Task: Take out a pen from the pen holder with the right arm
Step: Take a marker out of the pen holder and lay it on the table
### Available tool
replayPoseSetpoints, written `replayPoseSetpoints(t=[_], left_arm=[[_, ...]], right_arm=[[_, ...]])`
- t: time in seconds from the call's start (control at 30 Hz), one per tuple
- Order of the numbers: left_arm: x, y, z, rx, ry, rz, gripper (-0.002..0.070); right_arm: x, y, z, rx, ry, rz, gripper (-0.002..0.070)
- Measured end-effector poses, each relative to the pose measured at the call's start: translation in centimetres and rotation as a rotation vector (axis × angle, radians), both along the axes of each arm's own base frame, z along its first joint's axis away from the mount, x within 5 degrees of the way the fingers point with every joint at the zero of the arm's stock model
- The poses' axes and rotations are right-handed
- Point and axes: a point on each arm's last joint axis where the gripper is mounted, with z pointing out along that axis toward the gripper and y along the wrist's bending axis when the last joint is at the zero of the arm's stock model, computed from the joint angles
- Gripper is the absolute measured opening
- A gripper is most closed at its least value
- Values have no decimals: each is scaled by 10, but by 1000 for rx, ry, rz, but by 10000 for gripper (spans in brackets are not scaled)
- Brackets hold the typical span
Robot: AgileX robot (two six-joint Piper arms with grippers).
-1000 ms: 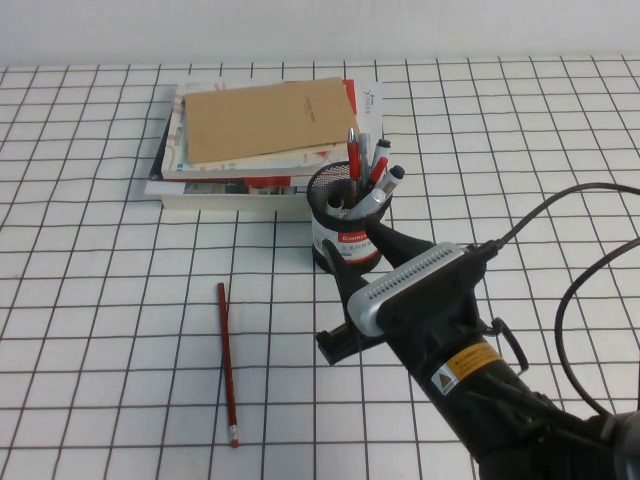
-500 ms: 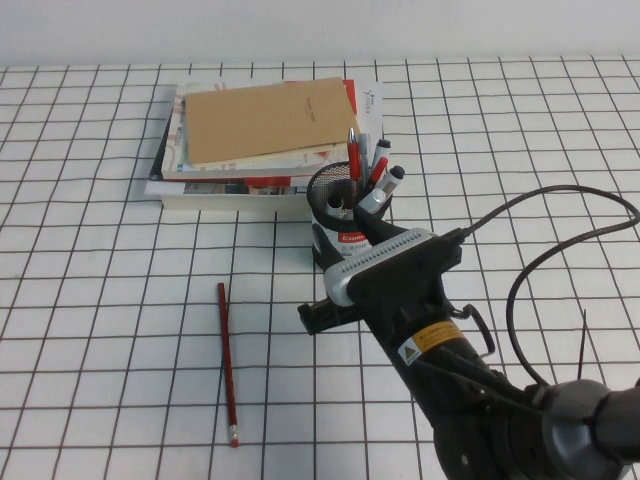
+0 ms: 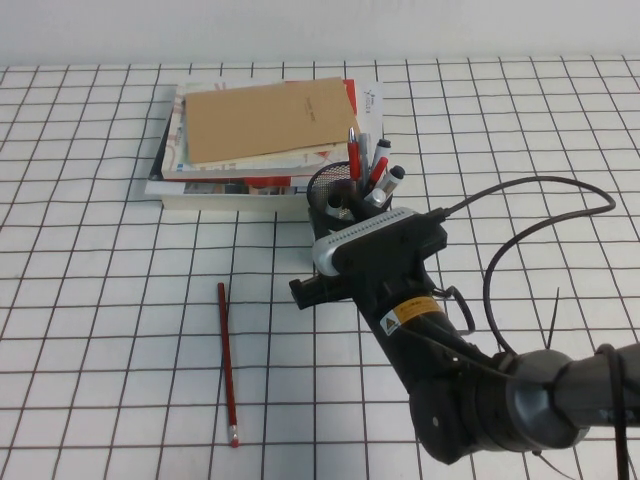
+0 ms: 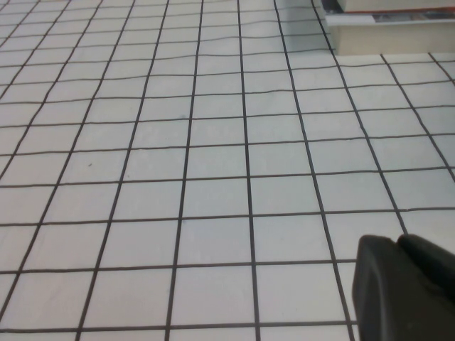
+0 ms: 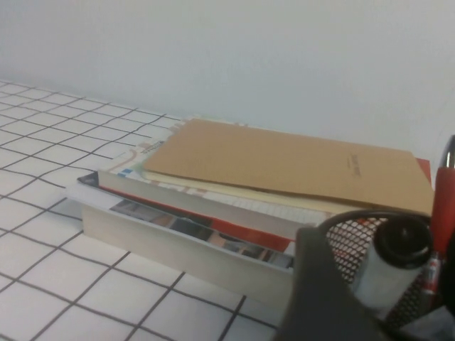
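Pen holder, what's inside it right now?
Red pens and a black-capped marker stand in the pen holder; their lower ends are hidden by mesh and the right gripper before it. Left gripper hovers over the table.

Hemmed at the back by the book stack (image 3: 265, 135), just beside the pen holder (image 3: 335, 195). Crowded from above by the right pincer (image 3: 352, 222), spread at the near rim. Open rightward across bare table (image 3: 520, 130); leftward, crossed only by a pencil (image 3: 228, 365). Open too around the left pincer (image 4: 405, 288).
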Motion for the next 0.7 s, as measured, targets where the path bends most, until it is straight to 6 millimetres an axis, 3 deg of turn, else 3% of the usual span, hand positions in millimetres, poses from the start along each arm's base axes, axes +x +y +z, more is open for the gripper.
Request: replayPoseSetpoints(t=[0.4,0.7], left_arm=[[0,0,0,0,0,0,-4],[0,0,0,0,0,0,-4]], right_arm=[[16,4,1,13,8,-19,319],[20,9,0,9,28,-13,171]])
